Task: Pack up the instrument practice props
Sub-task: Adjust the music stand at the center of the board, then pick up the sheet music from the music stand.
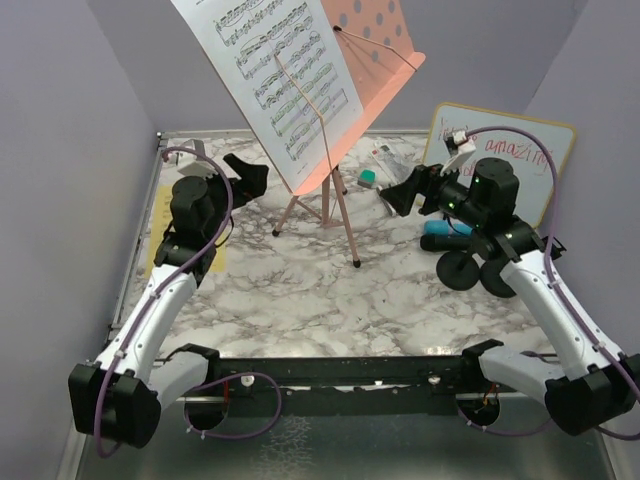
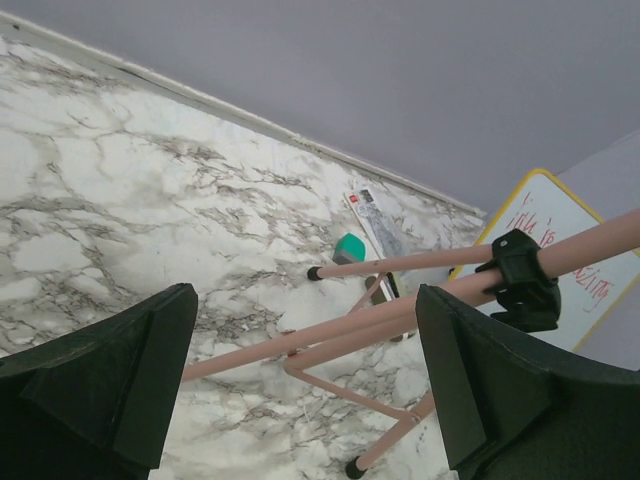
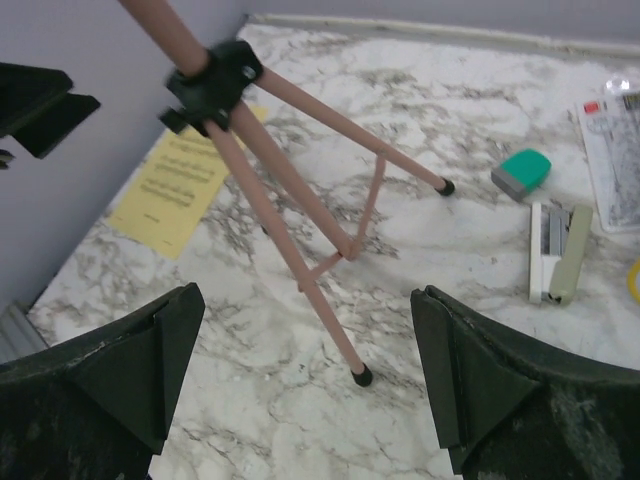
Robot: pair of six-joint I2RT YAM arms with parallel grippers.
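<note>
A: Far left of the table (image 1: 300, 300)?
B: A yellow printed page (image 1: 160, 235) lies flat along the left edge, partly under the left arm.

A: Left claw?
B: The left gripper (image 1: 250, 177) hovers over the marble, just left of the tripod and pointing at it. Its jaws are spread wide and hold nothing. In its wrist view the fingers (image 2: 110, 380) frame the pink legs and stand apart from them.

A: The stand itself?
B: The music stand (image 1: 325, 200) is upright at centre rear, its three legs splayed and its black-tipped feet on the table. The pink perforated rack (image 1: 385, 35) on top is tilted back, with the sheet music (image 1: 280, 80) resting against it. A black collar (image 3: 215, 85) joins the legs to the pole.

A: Right of it?
B: A green eraser (image 1: 367, 178) and a stapler (image 3: 560, 255) lie near the right rear foot, apart from each other.

A: Right claw?
B: The right gripper (image 1: 400, 192) faces the stand from the right, near the eraser. Its jaws are wide and empty.

A: Far right?
B: A whiteboard (image 1: 510, 150) with red writing leans in the back corner. In front of it the blue microphone (image 1: 440, 227) and the black microphone (image 1: 440, 243) lie side by side, partly hidden by the right arm. Two black round bases (image 1: 460, 270) sit just nearer. I cannot make out their poles.
</note>
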